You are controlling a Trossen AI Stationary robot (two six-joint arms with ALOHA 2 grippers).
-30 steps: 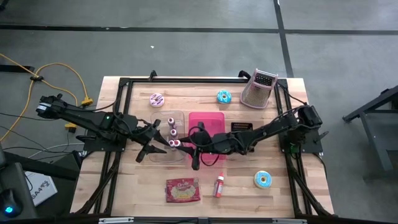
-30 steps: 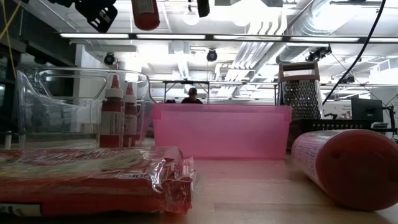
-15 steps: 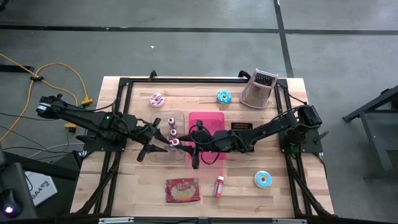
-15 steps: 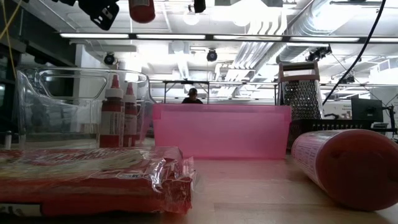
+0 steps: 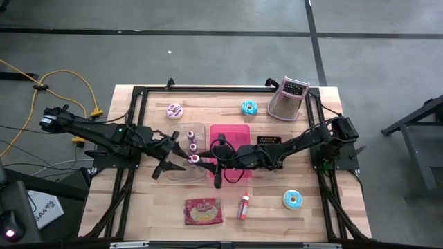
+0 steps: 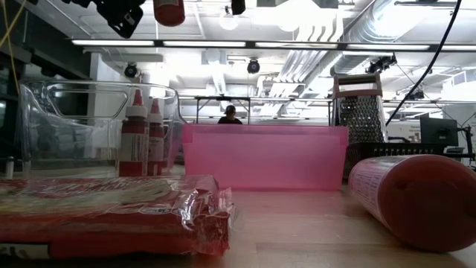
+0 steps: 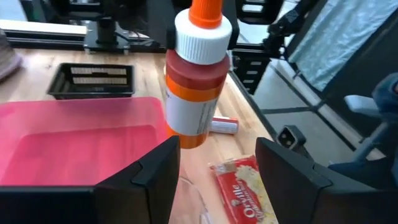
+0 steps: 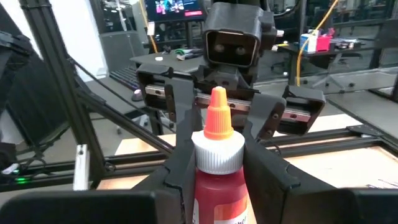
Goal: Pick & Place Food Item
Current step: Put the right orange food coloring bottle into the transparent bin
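Note:
A sauce bottle (image 7: 194, 81) with red contents, a white cap and an orange nozzle hangs upright over the clear bin (image 5: 181, 169), between the two arms. My right gripper (image 5: 206, 161) comes in level from the table's right and is shut on it. My left gripper (image 7: 217, 149) faces it from the left and is open. Its fingers (image 8: 181, 124) stand on either side of the bottle's body; I cannot tell whether they touch it. Two more red bottles (image 6: 143, 138) stand on their bases in the clear bin. My right gripper holds the sauce bottle by its cap. The place of contact shows in both the right wrist view and the left wrist view. The fingers come level from the table's right. The bottle stays upright, lifted clear of the bin.
A pink tray (image 5: 239, 131) lies right of the clear bin, with a black basket (image 5: 270, 141) beyond it. A snack packet (image 5: 204, 211), a lying bottle (image 5: 243, 205) and a doughnut (image 5: 293, 200) sit near the front edge. Two doughnuts (image 5: 174, 111) and a grater (image 5: 288, 98) are at the back.
The held bottle's lower end has gone up a little at the top of the low view. Both arms have otherwise kept their places.

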